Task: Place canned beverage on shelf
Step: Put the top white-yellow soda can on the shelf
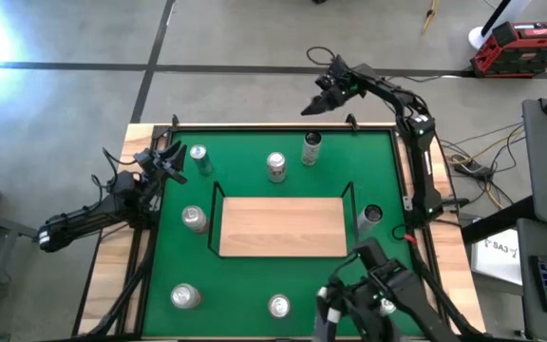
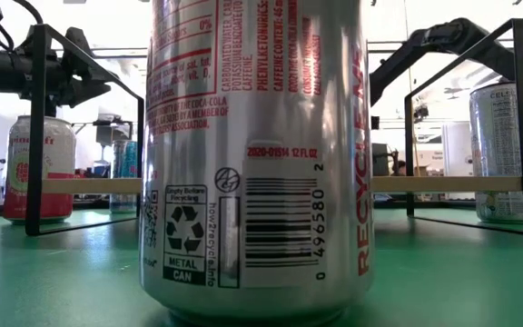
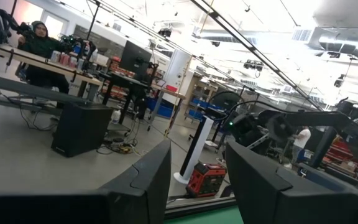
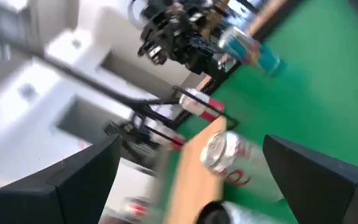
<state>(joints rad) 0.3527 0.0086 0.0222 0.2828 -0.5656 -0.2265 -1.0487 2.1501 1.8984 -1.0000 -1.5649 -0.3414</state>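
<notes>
Bare shelf mid-table, right fingers spread, well apart

shelf sitting mid-surface, bare on top, cans scattered all round it, three behind, one left, one right, three in front, arms off at the edges

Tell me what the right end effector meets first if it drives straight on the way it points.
Most likely the silver can with red lettering, which sits centered ahead of the open right end effector, just short of the shelf. Depth is unclear, so treat this as likely.
</notes>
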